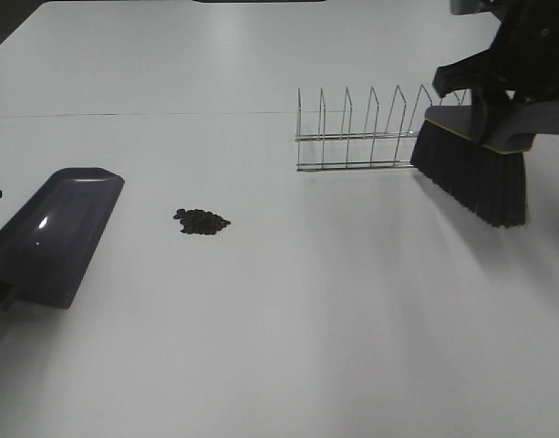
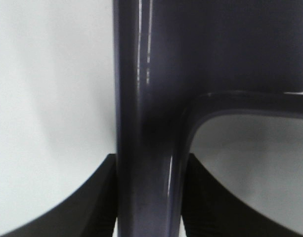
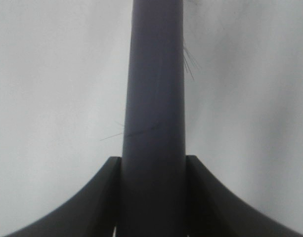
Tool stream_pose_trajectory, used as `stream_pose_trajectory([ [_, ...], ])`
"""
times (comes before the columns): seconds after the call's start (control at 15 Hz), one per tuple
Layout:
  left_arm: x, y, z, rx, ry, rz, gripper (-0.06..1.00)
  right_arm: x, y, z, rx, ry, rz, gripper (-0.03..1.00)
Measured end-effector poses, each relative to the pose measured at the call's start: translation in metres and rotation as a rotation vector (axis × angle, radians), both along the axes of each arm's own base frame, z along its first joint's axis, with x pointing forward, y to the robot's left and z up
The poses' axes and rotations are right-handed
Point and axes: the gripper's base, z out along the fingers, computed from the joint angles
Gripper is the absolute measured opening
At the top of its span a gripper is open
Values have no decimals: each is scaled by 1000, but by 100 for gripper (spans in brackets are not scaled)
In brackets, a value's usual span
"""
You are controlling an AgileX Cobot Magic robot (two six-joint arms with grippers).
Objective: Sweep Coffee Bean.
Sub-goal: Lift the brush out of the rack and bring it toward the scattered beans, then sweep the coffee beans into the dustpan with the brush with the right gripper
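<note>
A small patch of dark coffee beans point(image 1: 201, 221) lies on the white table point(image 1: 288, 328), left of centre. A dark purple dustpan point(image 1: 56, 233) rests at the far left, its open mouth pointing up and right, a short way left of the beans. My left gripper point(image 2: 149, 197) is shut on the dustpan's handle point(image 2: 146, 148). My right gripper point(image 3: 152, 197) is shut on the brush's grey handle point(image 3: 153, 98). The brush point(image 1: 471, 173) with black bristles hangs above the table at the far right, well away from the beans.
A wire dish rack point(image 1: 366, 132) stands at the back right, just left of the brush bristles. A thin seam point(image 1: 124, 114) runs across the table behind the beans.
</note>
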Motion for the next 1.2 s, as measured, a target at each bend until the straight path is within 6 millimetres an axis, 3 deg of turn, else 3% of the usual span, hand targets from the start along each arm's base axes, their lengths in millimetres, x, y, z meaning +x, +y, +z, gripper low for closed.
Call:
stream_pose_trajectory([
  [0.27,9,-2,7,26,-2,-27,33,2,65,-16,-26,-111,115,31],
  [0.4,9,-12,4,40,6,-78,33,1,94,-44,-30,-70,169,31],
  [0.47,10,-26,-8,49,33,-112,33,-1,115,-63,-29,-55,208,31],
  [0.67,15,-43,-17,98,92,-180,34,-9,153,-95,-27,-38,296,31],
  [0.93,29,-58,-17,89,139,-216,34,-22,189,-117,-19,2,367,31],
  [1.2,40,-71,-18,14,221,-237,34,-9,216,-112,78,-8,356,31],
])
